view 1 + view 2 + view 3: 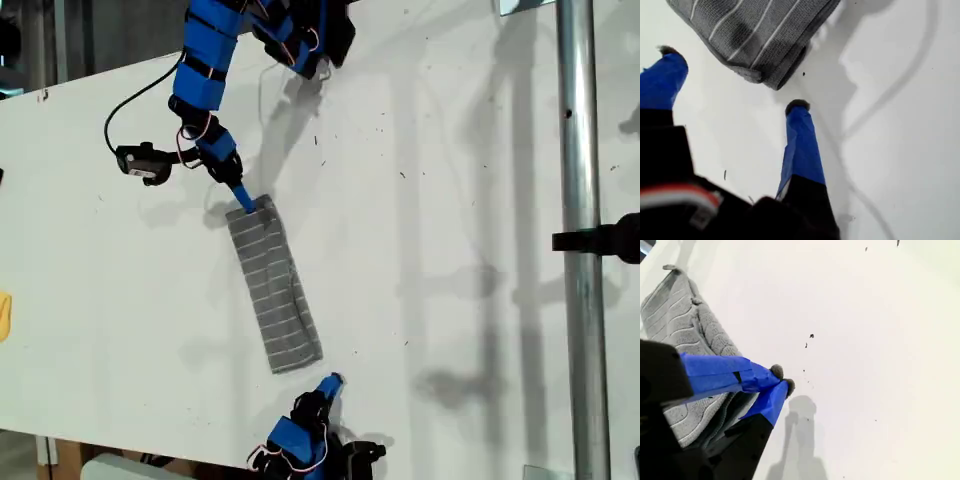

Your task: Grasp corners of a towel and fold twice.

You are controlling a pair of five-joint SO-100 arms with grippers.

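The towel lies folded into a long narrow strip on the white table, running from the upper middle toward the bottom of the exterior view. My second gripper comes down from the top of the exterior view and rests at the strip's far end. Its fingers are shut, tips together just past the cloth's edge, with nothing seen between them. My first gripper is at the bottom edge of the exterior view, open, a short gap from the near folded corner.
A small black device with a cable lies beside the second arm. A metal pole with a black clamp stands at the exterior view's right. A yellow object peeks in at its left edge.
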